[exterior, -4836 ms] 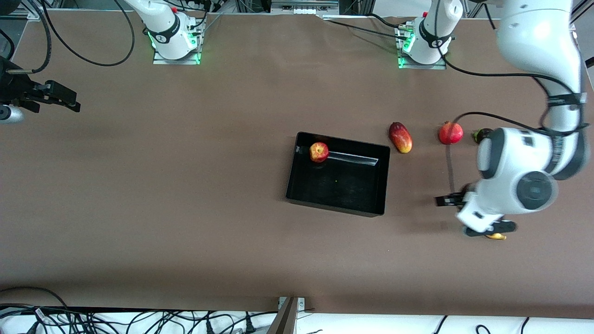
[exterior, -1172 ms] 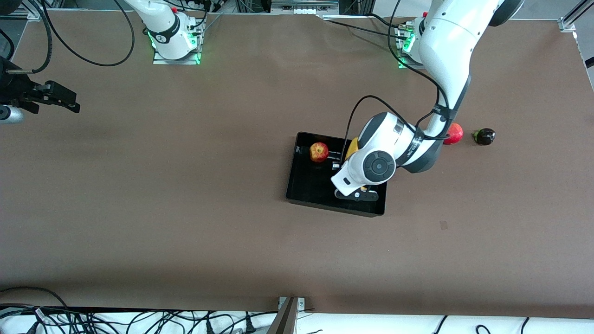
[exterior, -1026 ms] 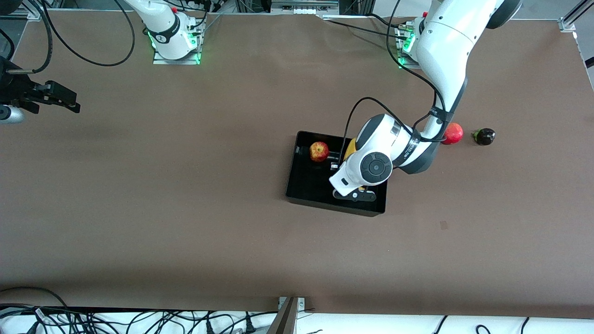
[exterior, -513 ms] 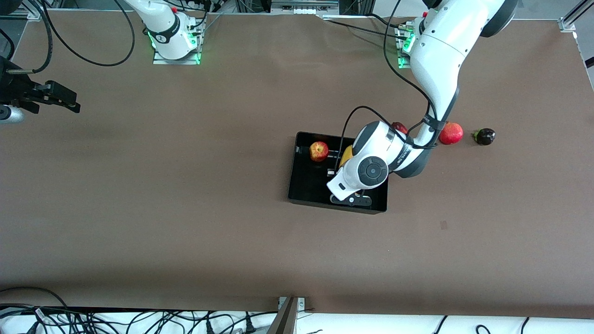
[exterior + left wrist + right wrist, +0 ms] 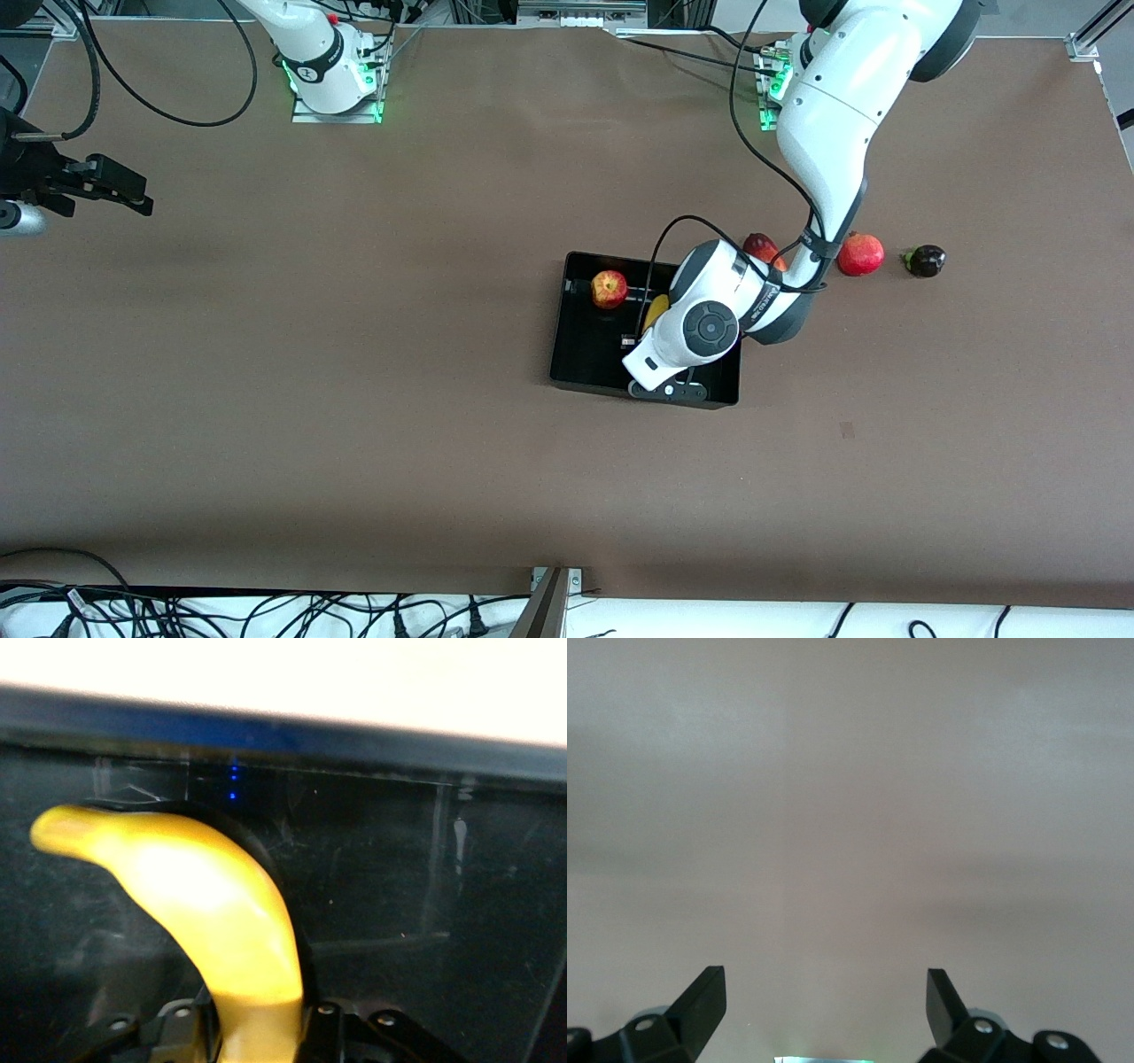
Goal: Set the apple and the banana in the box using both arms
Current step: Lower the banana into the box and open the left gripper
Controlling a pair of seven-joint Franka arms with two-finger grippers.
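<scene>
The black box (image 5: 560, 344) lies mid-table. The apple (image 5: 609, 289), red with yellow patches, rests inside it at the corner farthest from the front camera, toward the right arm's end. My left gripper (image 5: 259, 1029) hangs low inside the box, opening around the stem end of the yellow banana (image 5: 213, 904). The banana's body curves out over the glossy box floor (image 5: 416, 904). From the front, only a bit of the banana (image 5: 656, 312) shows beside the left wrist. My right gripper (image 5: 824, 992) is open over bare table at the right arm's end, where it (image 5: 113, 184) waits.
A dark-red oval fruit (image 5: 760, 245) lies partly under the left forearm, beside the box. A round red fruit (image 5: 861, 254) and a small dark fruit (image 5: 924, 260) lie farther toward the left arm's end. Cables run along the table edge nearest the front camera.
The left arm carried the banana from the table at its own end into the box, and over the last second it sank lower there. The right arm has not moved.
</scene>
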